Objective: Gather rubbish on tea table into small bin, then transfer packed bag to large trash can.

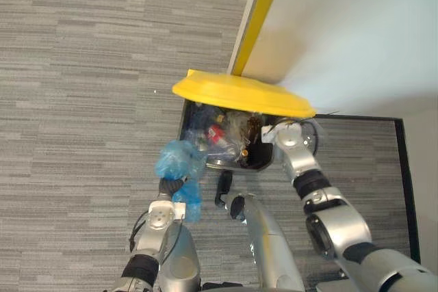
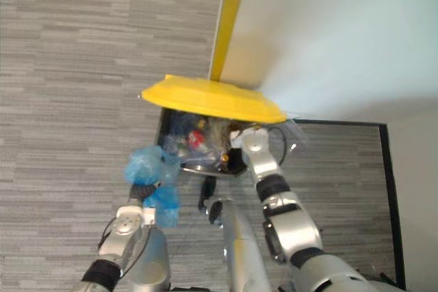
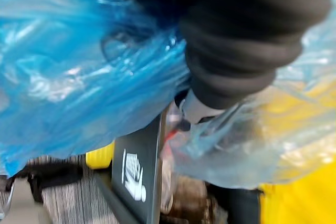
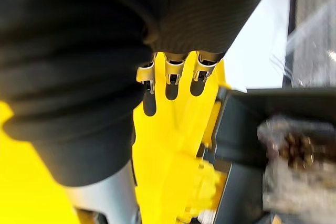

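The large trash can (image 3: 137, 153) stands on grey carpet (image 1: 82, 100) against a white wall (image 1: 356, 32) with a yellow strip (image 1: 263, 5) running up it. Its yellow lid (image 1: 239, 94) is tilted up, so the dark body lies open beneath it. Inside sits mixed rubbish (image 1: 222, 131), with red and clear wrappers among it.

The right arm reaches in under the raised lid. In the right wrist view the right hand (image 4: 173, 66) has its fingers laid flat against the yellow underside, not wrapped round anything.

The packed blue bag (image 1: 176, 158) is outside the can, just beside its near left corner and off the floor, bunched around the left hand (image 1: 168, 186). The blue plastic bulges above that hand's dark cover and also hangs below it. In the left wrist view the crumpled blue film hides the fingers, so how they are set cannot be told
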